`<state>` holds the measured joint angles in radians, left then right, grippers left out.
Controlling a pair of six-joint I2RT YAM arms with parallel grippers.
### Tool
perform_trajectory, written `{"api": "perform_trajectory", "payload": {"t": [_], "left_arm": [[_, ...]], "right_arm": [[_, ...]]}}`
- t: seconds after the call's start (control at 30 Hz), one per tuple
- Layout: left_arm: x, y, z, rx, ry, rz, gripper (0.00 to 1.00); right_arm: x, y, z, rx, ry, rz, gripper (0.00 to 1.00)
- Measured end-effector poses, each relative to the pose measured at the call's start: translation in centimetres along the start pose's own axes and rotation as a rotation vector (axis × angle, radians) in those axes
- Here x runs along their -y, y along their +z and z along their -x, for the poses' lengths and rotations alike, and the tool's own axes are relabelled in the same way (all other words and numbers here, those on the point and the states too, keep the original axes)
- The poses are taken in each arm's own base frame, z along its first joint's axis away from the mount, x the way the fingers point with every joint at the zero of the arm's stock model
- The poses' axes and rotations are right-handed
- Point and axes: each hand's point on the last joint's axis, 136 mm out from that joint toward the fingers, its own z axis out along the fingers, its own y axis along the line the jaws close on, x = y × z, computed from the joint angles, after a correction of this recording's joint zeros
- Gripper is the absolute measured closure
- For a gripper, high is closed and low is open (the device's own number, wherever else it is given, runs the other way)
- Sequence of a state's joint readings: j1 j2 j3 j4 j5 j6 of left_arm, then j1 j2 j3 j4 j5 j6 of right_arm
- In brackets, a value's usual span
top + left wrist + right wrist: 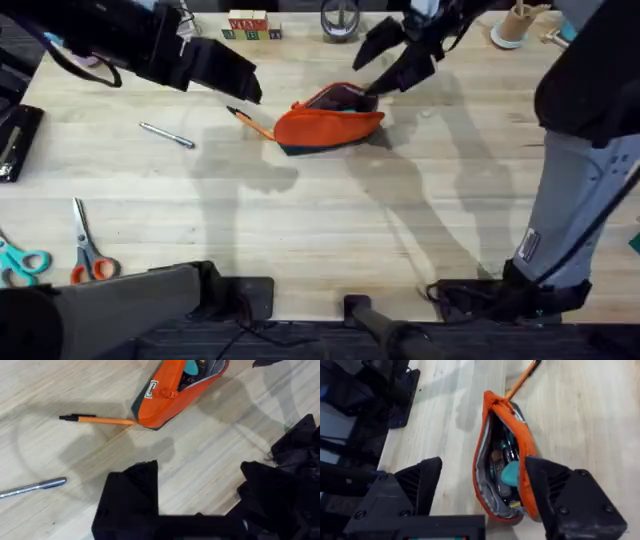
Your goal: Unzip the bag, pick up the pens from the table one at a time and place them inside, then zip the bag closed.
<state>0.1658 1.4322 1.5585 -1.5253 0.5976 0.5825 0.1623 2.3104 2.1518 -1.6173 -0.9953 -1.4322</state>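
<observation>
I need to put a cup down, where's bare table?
Free: the wide stretch of table in front of the bag, and between the silver pen and scissors. Crowded: around the bag, with the orange pen and both arms close.

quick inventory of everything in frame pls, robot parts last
bag: 1, orange with dark base, table centre, unzipped, items visible inside
orange pen: 1, orange with black end, on the table, one end at the bag's left end
silver pen: 1, silver-grey, on the table left of the bag, apart from it
scissors: 1, orange handles, near left of table
teal-handled scissors: 1, left edge, partly cut off
letter blocks: a small row, far edge
round metal object: 1, far edge, type unclear
table: 1, light wood
left gripper: black fingers open, above the table near the orange pen
right gripper: black fingers open, above the table near the bag's right end
</observation>
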Motion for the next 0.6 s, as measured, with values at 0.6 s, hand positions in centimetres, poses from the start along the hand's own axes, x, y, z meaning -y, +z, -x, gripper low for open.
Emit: {"api": "perform_trajectory", "payload": {"t": [0.6], "left_arm": [[0.0, 0.0, 0.0, 0.000, 0.000, 0.000, 0.006]], "right_arm": [[-5.4, -4.5, 4.4, -0.112, -0.079, -0.181, 0.004]]}}
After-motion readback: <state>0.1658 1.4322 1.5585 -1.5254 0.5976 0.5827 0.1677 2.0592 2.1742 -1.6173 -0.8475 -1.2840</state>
